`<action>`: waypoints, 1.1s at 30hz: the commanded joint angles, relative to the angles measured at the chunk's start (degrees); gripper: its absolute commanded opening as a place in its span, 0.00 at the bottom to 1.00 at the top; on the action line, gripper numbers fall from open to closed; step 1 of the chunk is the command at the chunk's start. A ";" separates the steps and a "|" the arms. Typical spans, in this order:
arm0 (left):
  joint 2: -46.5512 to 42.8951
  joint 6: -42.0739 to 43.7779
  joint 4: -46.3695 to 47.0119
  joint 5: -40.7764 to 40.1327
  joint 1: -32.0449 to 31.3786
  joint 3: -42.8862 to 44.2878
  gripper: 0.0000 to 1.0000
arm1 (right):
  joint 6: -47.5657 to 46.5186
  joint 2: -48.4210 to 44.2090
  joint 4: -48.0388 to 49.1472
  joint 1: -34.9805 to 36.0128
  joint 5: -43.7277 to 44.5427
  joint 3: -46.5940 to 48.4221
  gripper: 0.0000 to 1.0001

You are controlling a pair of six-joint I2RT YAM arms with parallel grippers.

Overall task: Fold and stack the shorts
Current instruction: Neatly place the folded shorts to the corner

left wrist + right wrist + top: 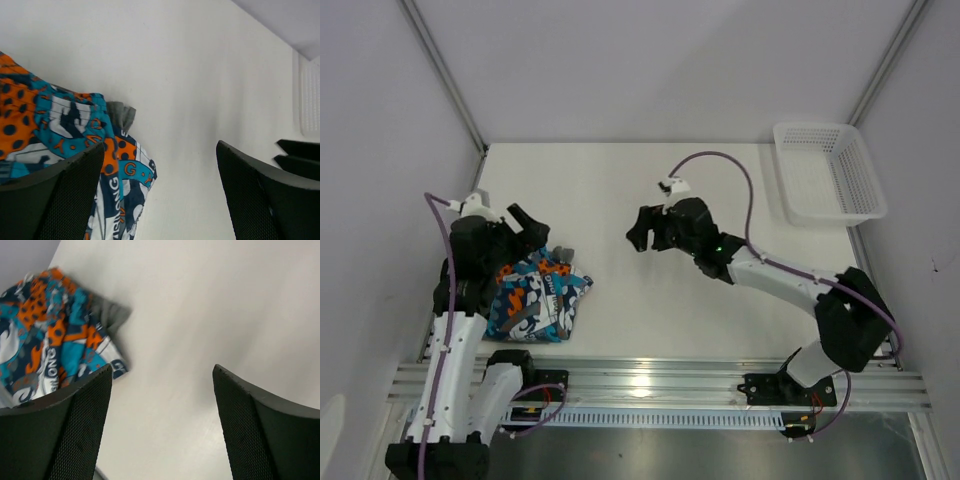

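The patterned shorts [538,297] lie bunched at the table's near left, in blue, teal, orange and white. They show in the left wrist view [60,125] and right wrist view [45,340]. A corner of the dark grey shorts [563,254] pokes out at their far side, also seen in the left wrist view [121,115] and right wrist view [107,315]; the rest is hidden under the patterned pair. My left gripper [530,230] is open and empty, high above the pile's far edge. My right gripper [648,232] is open and empty over bare table, right of the pile.
A white plastic mesh basket [827,172] stands at the far right corner, and its edge shows in the left wrist view [310,100]. Grey walls close in the table on three sides. A metal rail [660,380] runs along the near edge.
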 commanded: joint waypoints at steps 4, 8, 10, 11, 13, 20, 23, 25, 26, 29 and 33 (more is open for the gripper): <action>1.29 -8.40 9.15 -22.88 -19.18 -5.93 0.94 | -5.20 -18.07 -2.93 -6.07 15.99 -10.64 0.87; 5.33 -7.53 10.12 -36.18 -32.46 -5.58 0.95 | -5.55 -28.71 -0.65 -8.98 20.75 -20.57 0.91; 6.30 -6.65 11.70 -37.71 -36.25 -6.28 0.95 | -5.72 -33.81 -0.82 -9.78 22.95 -23.50 0.94; 6.39 -6.12 12.92 -37.63 -37.04 -8.37 0.95 | -5.81 -35.13 -1.26 -10.21 25.14 -24.90 0.94; 5.43 -3.58 18.19 -36.93 -39.24 -10.67 0.95 | -6.51 -38.48 -1.70 -10.31 28.83 -28.33 0.94; -3.71 0.82 28.13 -35.26 -41.45 -25.43 0.96 | -6.07 -46.21 5.20 -10.39 33.60 -39.22 0.94; -6.79 -1.02 27.26 -34.74 -41.62 -27.81 0.96 | -5.29 -47.45 8.14 -10.31 34.56 -43.46 0.95; -8.46 -2.68 25.09 -36.31 -41.53 -29.22 0.96 | -4.84 -47.28 7.62 -10.31 34.92 -43.03 0.95; -8.98 -2.95 24.72 -36.22 -41.53 -29.31 0.96 | -4.50 -46.49 7.44 -10.31 35.35 -42.85 0.95; -10.92 -2.95 24.45 -36.05 -41.53 -30.01 0.97 | -4.05 -44.82 6.65 -10.31 35.80 -41.79 0.95; -12.59 -3.39 23.83 -37.10 -41.53 -30.45 0.97 | -3.79 -44.20 6.73 -10.31 35.27 -41.53 0.95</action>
